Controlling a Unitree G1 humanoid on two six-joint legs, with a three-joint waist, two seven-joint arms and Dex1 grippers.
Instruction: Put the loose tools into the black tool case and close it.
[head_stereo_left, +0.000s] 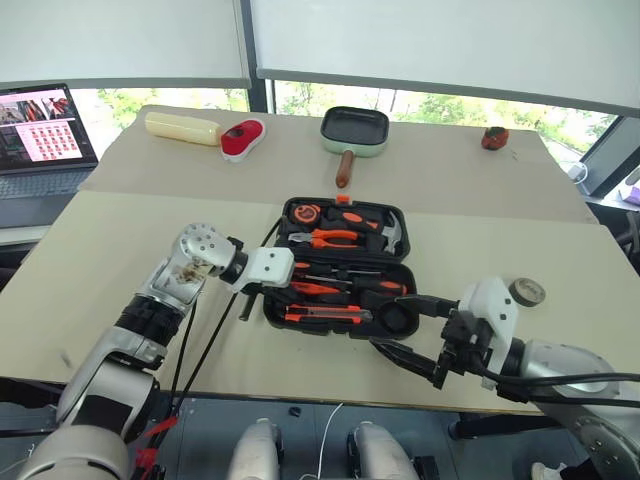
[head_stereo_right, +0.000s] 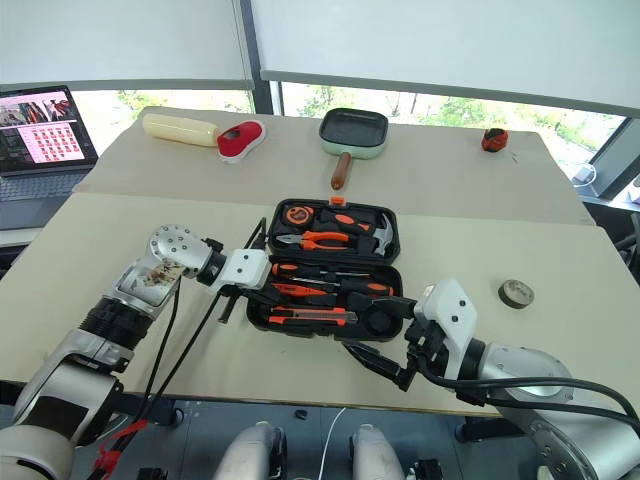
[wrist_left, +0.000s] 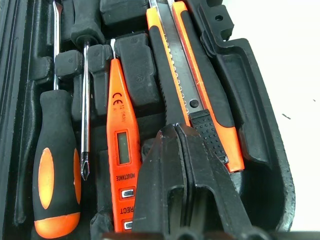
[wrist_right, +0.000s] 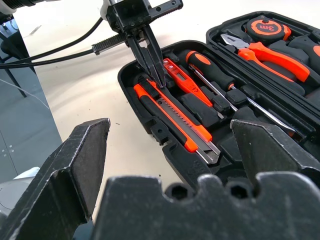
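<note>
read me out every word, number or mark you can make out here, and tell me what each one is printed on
"CE": orange tester screwdriver, near its tip.
"INDUCTANCE": same tester, below its small display.
"RECT": same tester, lowest button; the word is cut off.
"3m": tape measure in the black tool case.
Laptop screen: too small to read.

A: Where's the case?
B: Open, mid-table, near the front edge.
A: Far edge?
B: Pan behind the case; laptop off the far-left corner; tape roll right of the case.
</note>
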